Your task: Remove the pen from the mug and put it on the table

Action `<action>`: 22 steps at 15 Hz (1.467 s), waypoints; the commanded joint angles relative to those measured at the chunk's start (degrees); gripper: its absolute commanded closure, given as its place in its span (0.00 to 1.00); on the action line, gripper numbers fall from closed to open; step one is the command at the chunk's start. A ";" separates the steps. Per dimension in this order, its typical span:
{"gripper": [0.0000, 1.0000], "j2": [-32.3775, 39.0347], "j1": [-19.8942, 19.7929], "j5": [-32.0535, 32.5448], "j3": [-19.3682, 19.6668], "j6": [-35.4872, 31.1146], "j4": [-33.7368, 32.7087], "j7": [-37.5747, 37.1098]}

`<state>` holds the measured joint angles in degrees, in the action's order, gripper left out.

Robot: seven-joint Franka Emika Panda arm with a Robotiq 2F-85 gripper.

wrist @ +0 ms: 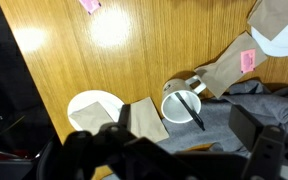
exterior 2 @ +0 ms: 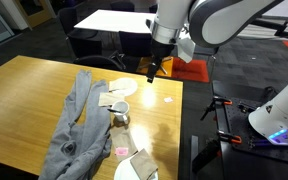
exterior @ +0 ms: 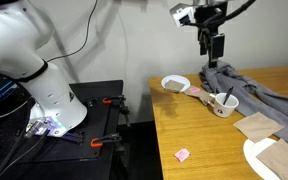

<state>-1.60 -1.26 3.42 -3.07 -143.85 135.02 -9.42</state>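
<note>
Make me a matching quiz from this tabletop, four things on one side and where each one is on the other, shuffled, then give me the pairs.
Things:
1. thin dark pen
2. crumpled grey cloth
3. small pink scrap
4. robot's black pincer

Places:
A. in the air above the light-brown wooden table
B. alone on bare wood near the table edge
C. leaning inside the small white mug
D. spread out next to the mug

Pairs: 1-C, 2-D, 3-B, 4-A.
</note>
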 commanded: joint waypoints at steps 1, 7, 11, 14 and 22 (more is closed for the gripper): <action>0.00 4.20 0.85 -0.27 0.84 -1.63 -3.37 6.36; 0.00 9.94 0.51 -2.06 0.14 -6.63 -6.64 21.30; 0.00 13.48 -0.40 -5.55 -1.33 -7.73 -9.55 31.34; 0.00 13.16 0.04 -5.02 -1.05 -7.20 -8.76 30.91; 0.00 14.84 -0.09 -5.11 -1.47 -7.19 -10.21 31.85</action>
<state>13.24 -1.07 -1.94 -4.21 -151.14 124.87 22.71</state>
